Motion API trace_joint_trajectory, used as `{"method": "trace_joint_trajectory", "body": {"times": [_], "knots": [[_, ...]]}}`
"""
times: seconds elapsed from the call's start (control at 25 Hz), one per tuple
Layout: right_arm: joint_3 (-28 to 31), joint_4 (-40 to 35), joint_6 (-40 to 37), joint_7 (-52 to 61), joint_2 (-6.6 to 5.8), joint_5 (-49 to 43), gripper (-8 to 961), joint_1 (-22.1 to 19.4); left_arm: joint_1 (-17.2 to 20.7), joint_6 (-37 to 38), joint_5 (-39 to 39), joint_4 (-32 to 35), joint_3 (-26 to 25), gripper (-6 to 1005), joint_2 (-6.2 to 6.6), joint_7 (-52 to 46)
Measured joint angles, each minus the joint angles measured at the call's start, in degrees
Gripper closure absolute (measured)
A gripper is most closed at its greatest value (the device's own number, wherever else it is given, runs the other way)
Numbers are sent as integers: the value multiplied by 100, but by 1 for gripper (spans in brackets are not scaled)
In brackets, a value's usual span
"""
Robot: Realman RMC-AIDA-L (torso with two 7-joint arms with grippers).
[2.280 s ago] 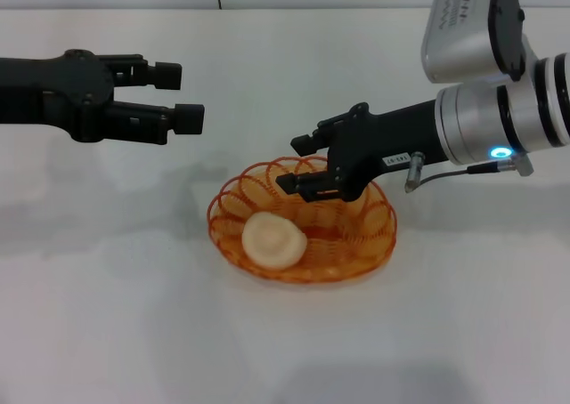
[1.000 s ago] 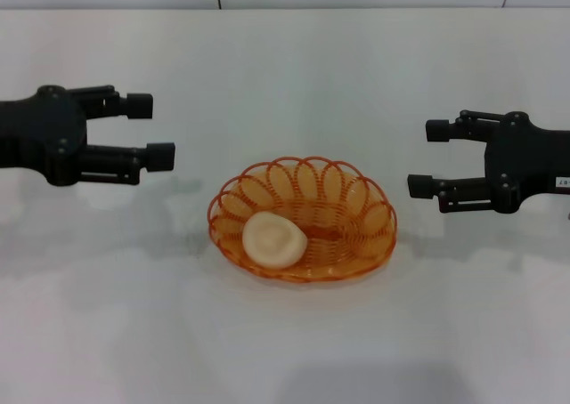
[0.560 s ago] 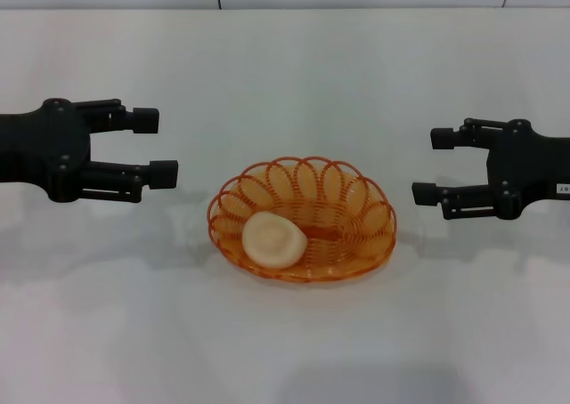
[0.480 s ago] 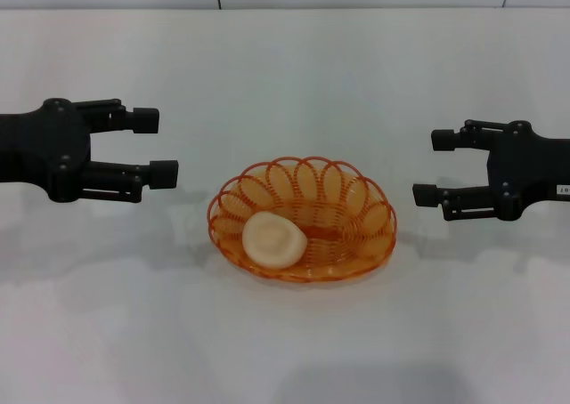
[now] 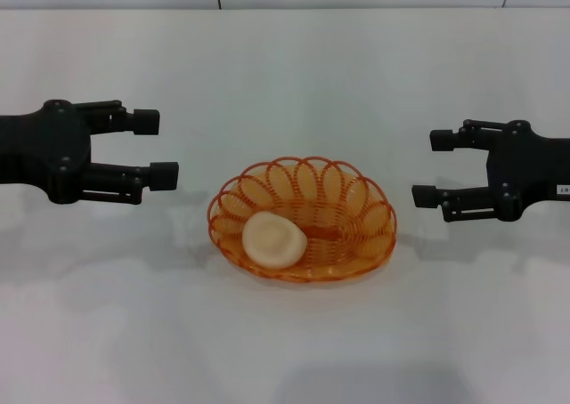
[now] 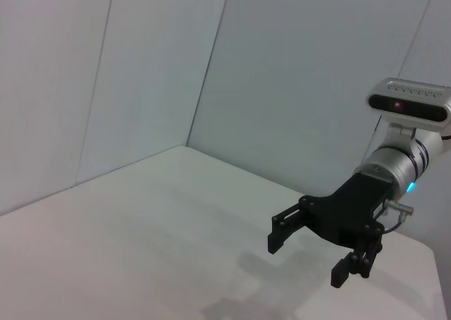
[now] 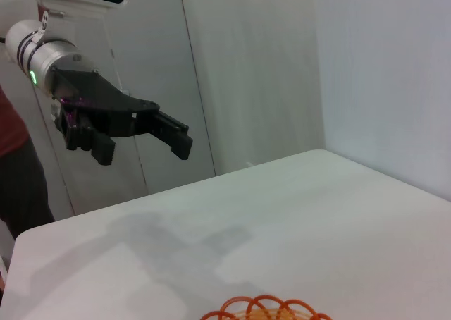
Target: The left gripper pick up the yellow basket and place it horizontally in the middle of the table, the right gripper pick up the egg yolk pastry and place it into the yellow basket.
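The yellow basket lies flat in the middle of the white table. The egg yolk pastry rests inside it, in its front-left part. My left gripper hovers open and empty to the left of the basket, clear of it. My right gripper hovers open and empty to the right of the basket, also clear. The left wrist view shows the right gripper across the table. The right wrist view shows the left gripper far off and a bit of the basket's rim.
Grey wall panels stand behind the table. Nothing else lies on the tabletop around the basket.
The right gripper has drawn back from over the basket to the right side. The left gripper shifted a little left and lower. In the last half second nothing moved.
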Motion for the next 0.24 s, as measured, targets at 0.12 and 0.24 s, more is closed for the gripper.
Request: {"method": "trace_joint_trajectory", "body": {"times": [0.12,0.24], "knots": [[0,-3,-13,0,0,0,107,4,-1,0,0,0,0,107,-6,0],[0,-20,-45,0,0,0,107,2,-3,1,0,0,6,107,-7,-2]]}}
